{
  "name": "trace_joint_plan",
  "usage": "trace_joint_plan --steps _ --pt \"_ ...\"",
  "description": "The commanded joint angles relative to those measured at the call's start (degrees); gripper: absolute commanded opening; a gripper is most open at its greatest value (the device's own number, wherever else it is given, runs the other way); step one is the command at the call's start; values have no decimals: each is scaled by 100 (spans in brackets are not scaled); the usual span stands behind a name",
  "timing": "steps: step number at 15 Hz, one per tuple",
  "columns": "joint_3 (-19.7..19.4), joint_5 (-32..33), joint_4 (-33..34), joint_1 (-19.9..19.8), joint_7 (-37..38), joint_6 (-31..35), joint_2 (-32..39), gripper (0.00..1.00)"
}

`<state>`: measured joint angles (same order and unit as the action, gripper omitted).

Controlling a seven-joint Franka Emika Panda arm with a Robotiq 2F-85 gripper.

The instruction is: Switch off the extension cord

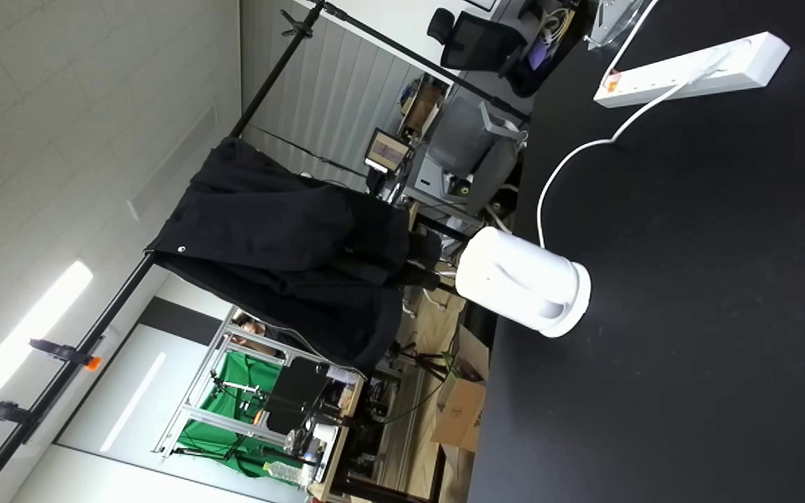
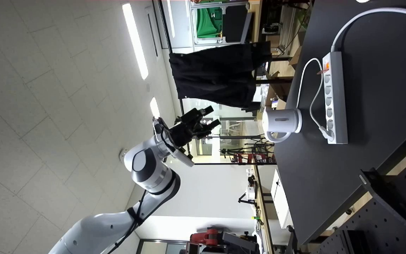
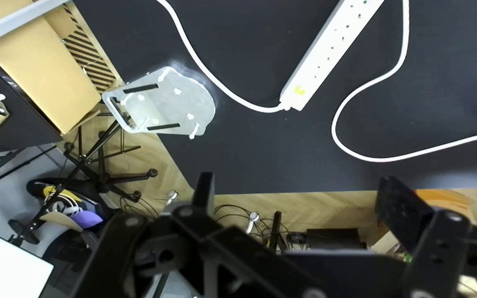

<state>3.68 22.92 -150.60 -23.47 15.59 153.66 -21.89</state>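
The extension cord is a long white power strip on the black table, seen in both exterior views (image 1: 654, 79) (image 2: 338, 98) and in the wrist view (image 3: 325, 58). An orange switch (image 2: 326, 66) sits at the end where its thick white cable enters; the switch also shows in another exterior view (image 1: 612, 82) and as a yellow patch in the wrist view (image 3: 299, 90). I cannot tell the switch's position. A plug is in the socket at the opposite end. My gripper (image 2: 211, 117) is open and empty, high above the table and apart from the strip; its fingers frame the wrist view's bottom (image 3: 298, 190).
A white kettle (image 1: 514, 279) (image 2: 282, 120) stands on the table, joined to the strip by a thin white cable (image 3: 371, 158). A grey metal plate (image 3: 168, 103) lies near the table edge by the strip's switch end. A black cloth (image 2: 220, 76) hangs behind the table.
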Motion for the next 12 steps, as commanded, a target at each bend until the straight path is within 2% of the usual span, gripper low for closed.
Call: trace_joint_plan --steps 1,3,4,8,9,12 --pt "-113 158 740 -254 702 639 964 100" --pt "-203 41 1085 -306 1111 819 1400 100" --pt "-86 -79 1270 -476 1261 857 1632 100" --pt "-174 -773 1961 -464 1624 634 2399 100" --pt "-169 -554 1472 -471 1299 831 1980 100" --pt "-171 -599 1554 -471 1262 862 2163 100"
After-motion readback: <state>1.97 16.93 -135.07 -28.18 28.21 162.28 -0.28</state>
